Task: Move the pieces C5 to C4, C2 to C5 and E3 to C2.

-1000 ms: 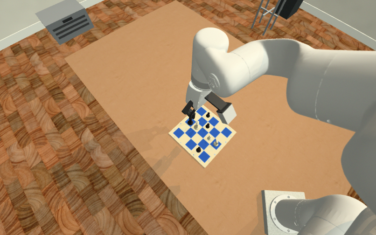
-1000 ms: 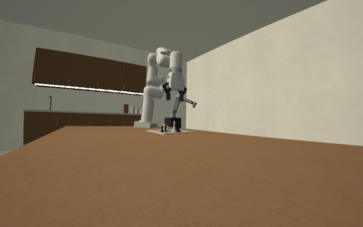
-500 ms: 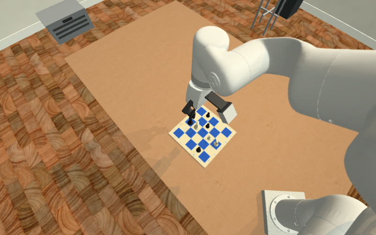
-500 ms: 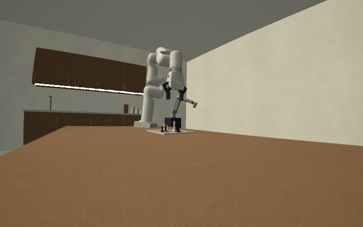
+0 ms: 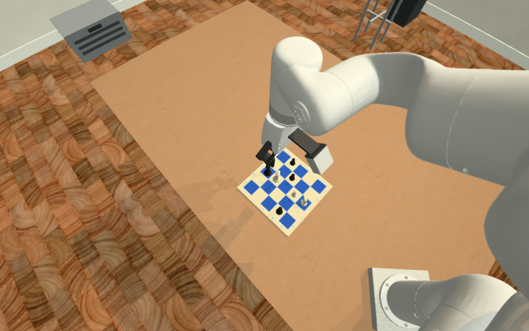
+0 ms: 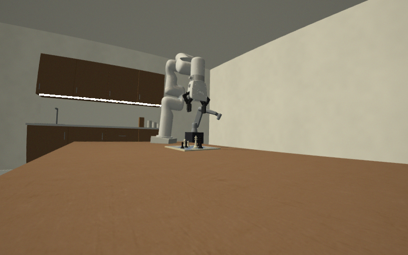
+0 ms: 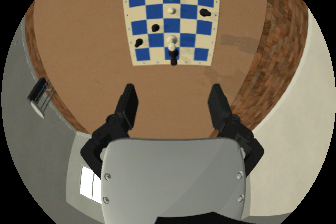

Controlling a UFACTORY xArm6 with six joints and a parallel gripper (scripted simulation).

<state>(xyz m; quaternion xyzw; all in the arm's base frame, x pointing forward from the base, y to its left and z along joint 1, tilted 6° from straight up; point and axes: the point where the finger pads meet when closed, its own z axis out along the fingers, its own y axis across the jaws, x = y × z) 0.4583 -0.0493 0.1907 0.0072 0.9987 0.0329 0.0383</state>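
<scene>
From above, the blue-and-cream chessboard (image 5: 285,190) lies on the tan table (image 5: 184,102), with the white arm (image 5: 381,94) reaching over its far corner. The tool (image 5: 267,155) hangs above that corner, high above a tall black piece (image 5: 267,171) with a tall white piece (image 5: 276,176) just beside it. Two black pawns (image 5: 293,177) stand further in, and two white pieces (image 5: 304,201) and another black pawn (image 5: 278,211) nearer the camera. Square labels are too small to read, so which pieces stand on C5, C2 and E3 cannot be told.

Across the long table, the exterior view shows the tool (image 6: 196,106) well above the chessboard (image 6: 193,147), fingers spread wide, gripping nothing.

Through the wrist camera, both dark fingers frame bare table, the chessboard (image 7: 171,25) beyond them.
</scene>
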